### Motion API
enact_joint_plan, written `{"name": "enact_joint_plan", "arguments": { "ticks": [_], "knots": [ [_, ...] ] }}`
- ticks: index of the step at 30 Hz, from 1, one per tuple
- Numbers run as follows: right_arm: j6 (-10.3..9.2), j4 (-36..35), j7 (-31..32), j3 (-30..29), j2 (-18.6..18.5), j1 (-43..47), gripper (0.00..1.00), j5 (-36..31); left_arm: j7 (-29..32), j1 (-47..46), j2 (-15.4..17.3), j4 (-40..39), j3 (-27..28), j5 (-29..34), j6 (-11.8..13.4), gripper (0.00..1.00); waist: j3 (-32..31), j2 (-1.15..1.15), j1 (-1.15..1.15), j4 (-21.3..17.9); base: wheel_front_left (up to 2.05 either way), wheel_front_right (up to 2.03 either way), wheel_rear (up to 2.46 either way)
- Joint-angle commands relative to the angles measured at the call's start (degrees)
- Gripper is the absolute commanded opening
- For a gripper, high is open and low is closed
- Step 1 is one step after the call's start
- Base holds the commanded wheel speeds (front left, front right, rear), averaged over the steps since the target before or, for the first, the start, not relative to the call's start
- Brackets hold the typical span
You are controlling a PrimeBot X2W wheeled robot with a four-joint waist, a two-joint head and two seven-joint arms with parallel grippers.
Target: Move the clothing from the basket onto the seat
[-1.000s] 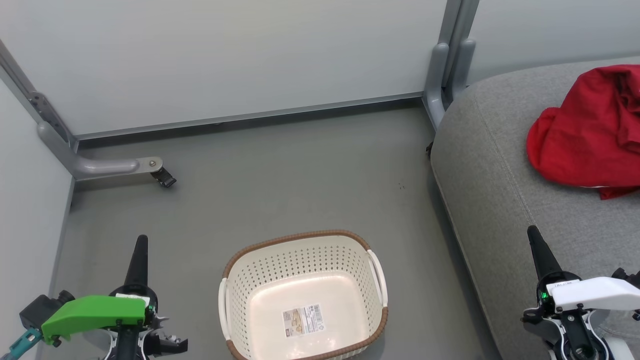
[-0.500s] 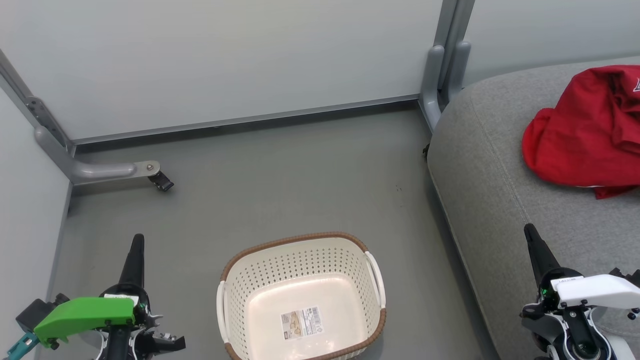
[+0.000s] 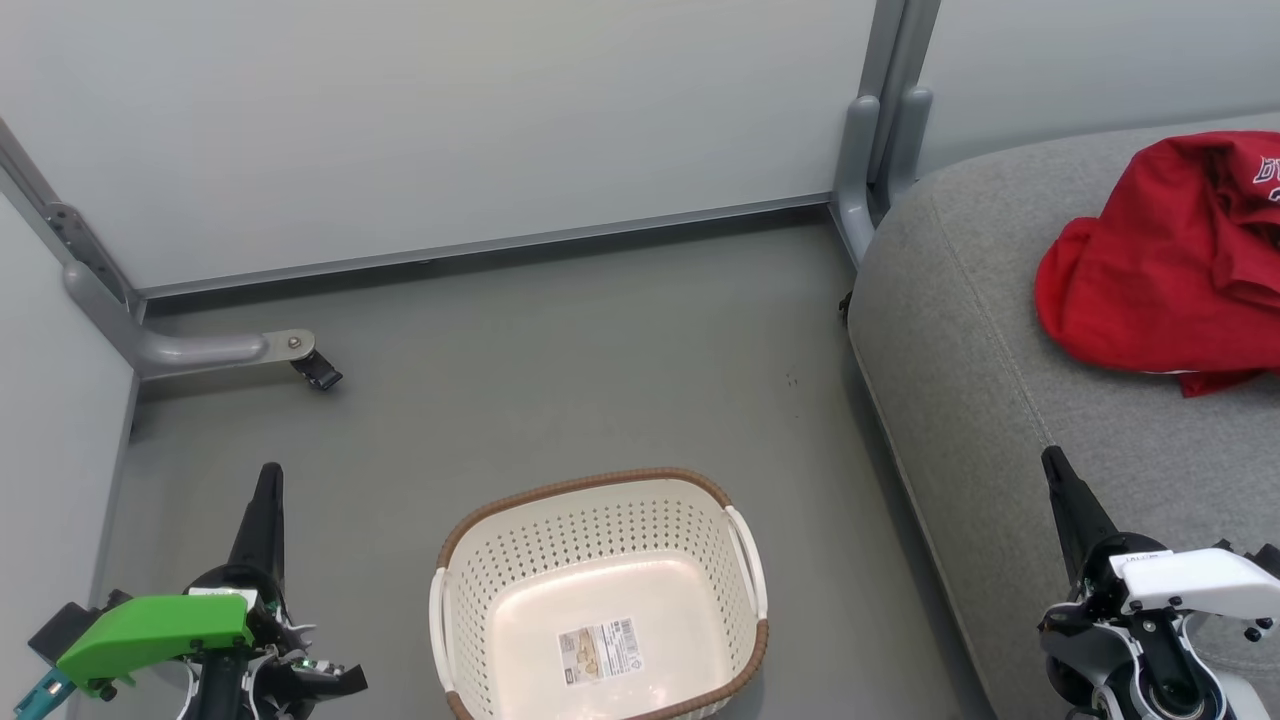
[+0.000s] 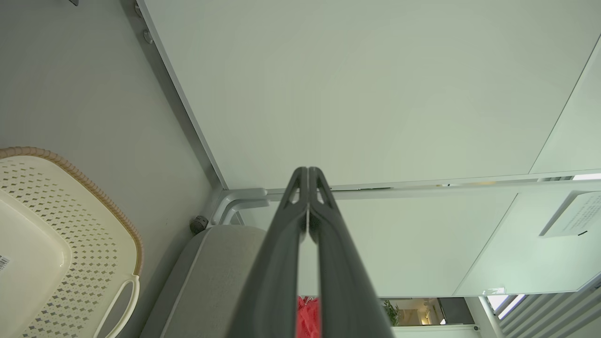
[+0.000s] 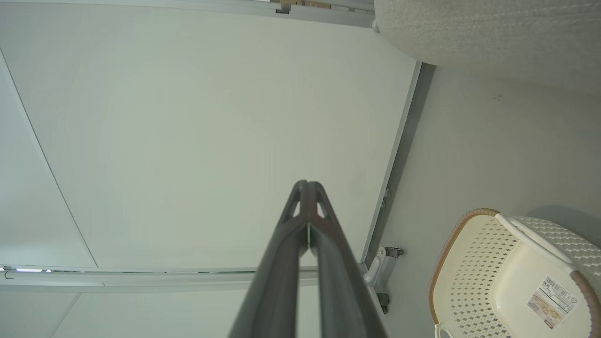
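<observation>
Clothing (image 3: 1150,270) lay crumpled on the seat (image 3: 1000,420) at the head view's right edge; the basket (image 3: 600,530) stood lower centre on the floor (image 3: 560,350). Left wrist view: the left gripper (image 4: 307,176) was pinched closed, gripping nothing. Right wrist view: the right gripper (image 5: 307,188) was likewise closed.

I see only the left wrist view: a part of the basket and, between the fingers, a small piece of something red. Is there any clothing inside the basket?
Observer: No. In the head view the basket is empty; on its bottom lies just a paper label.
Operator: Then where is the red thing that I see?
Observer: It is the clothing, a crumpled red heap lying on the seat, to the right of the basket.
</observation>
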Motion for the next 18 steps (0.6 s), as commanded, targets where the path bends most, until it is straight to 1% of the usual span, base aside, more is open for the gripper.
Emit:
{"name": "enact_joint_plan", "arguments": {
  "ticks": [1, 8, 18],
  "knots": [
    [-0.02, 0.25, 0.45, 0.03, -0.36, -0.73, 0.00, 1.29, 0.34, -0.84, 0.06, -0.28, 0.39, -1.21, -0.39, 0.00, -0.06, 0.00, 0.00, -0.06, 0.00, 0.00, 0.00],
    [-0.02, 0.66, 1.05, 0.06, -0.38, -0.98, 0.00, 3.77, 1.02, -0.85, 0.05, -0.33, 0.71, -3.60, -0.52, 0.00, -0.26, 0.00, 0.00, -0.31, 0.00, 0.00, 0.00],
    [-0.02, 0.61, 1.04, 0.05, -0.37, -0.82, 0.00, 3.52, 0.97, -0.83, 0.05, -0.32, 0.67, -3.37, -0.48, 0.00, -0.26, 0.00, 0.00, -0.31, 0.00, 0.00, 0.00]
  ]
}}
